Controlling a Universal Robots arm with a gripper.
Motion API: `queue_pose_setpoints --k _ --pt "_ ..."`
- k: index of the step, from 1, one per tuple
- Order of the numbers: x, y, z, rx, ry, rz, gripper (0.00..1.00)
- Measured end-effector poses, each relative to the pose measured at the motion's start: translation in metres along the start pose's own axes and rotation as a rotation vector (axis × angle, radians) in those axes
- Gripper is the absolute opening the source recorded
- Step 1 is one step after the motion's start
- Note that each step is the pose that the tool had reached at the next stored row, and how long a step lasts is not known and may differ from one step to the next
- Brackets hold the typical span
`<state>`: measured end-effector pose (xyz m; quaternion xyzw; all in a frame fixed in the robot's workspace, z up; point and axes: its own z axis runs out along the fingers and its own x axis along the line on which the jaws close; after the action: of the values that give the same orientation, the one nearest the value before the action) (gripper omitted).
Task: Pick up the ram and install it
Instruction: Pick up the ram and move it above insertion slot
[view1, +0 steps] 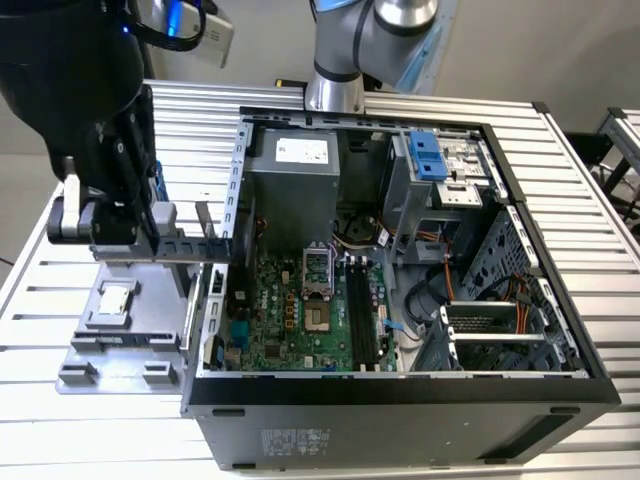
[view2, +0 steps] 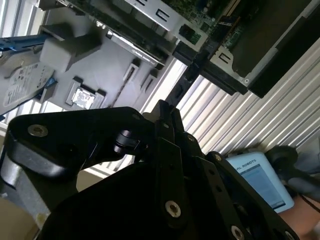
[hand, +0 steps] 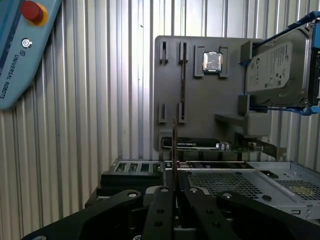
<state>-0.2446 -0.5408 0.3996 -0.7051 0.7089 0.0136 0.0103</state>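
My gripper is shut on the ram, a thin board seen edge-on that sticks out straight from between the black fingers. In the first wrist view it hangs over the edge of the open computer case, with the grey parts tray beyond it. The second wrist view shows the gripper with its fingers pressed together near the case's rim. In the exterior view the motherboard's long black slots lie inside the case, to the exterior view's right of the black arm.
The grey tray beside the case carries a small square silver chip and a silver hard drive in a blue-clipped frame. A teach pendant lies on the slatted table. The case walls, power supply and drive bays crowd the motherboard.
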Motion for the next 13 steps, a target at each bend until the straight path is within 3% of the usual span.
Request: queue_pose_setpoints --k 13 --pt "-0.0003 -0.0453 -0.0002 -0.0001 0.0000 0.000 0.00"
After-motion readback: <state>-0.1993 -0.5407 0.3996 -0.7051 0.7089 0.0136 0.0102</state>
